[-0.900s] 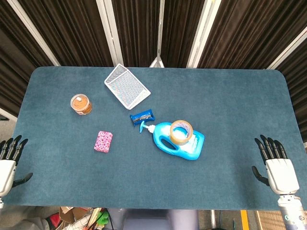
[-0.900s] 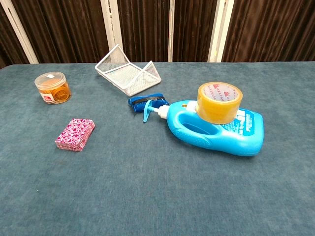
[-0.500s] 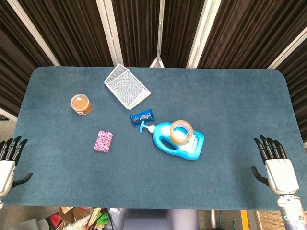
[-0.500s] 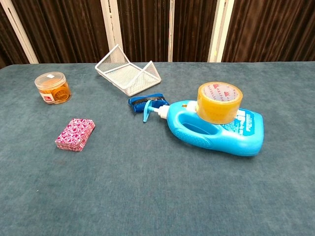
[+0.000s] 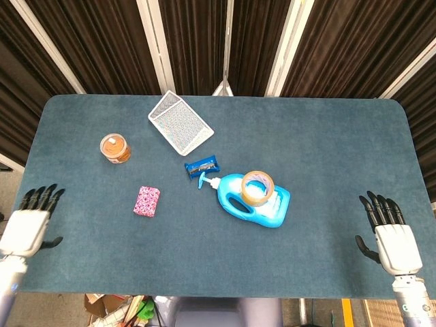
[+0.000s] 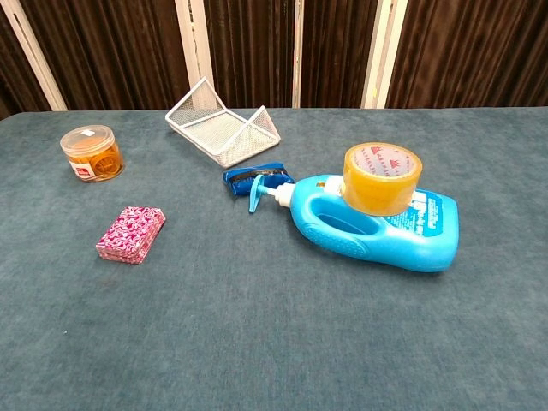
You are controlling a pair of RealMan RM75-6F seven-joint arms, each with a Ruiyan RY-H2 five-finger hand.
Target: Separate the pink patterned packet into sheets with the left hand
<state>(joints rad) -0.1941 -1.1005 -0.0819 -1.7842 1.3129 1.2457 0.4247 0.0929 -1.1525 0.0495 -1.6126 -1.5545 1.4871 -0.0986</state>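
Note:
The pink patterned packet [image 5: 146, 201] [image 6: 131, 234] lies flat on the blue table, left of centre. My left hand [image 5: 30, 223] hovers over the table's near left edge, well to the left of the packet, with fingers spread and nothing in it. At the near right corner my right hand [image 5: 390, 235] is likewise open and empty. Neither hand appears in the chest view.
A blue detergent bottle [image 5: 251, 201] lies on its side with a roll of tape [image 5: 257, 187] on top. A blue wrapped snack sits by its nozzle. Behind are a white mesh tray [image 5: 180, 122] and a small jar [image 5: 115, 148] with orange contents.
My left hand has moved right and slightly down over the table's near left edge, toward the packet. The right hand barely shifted.

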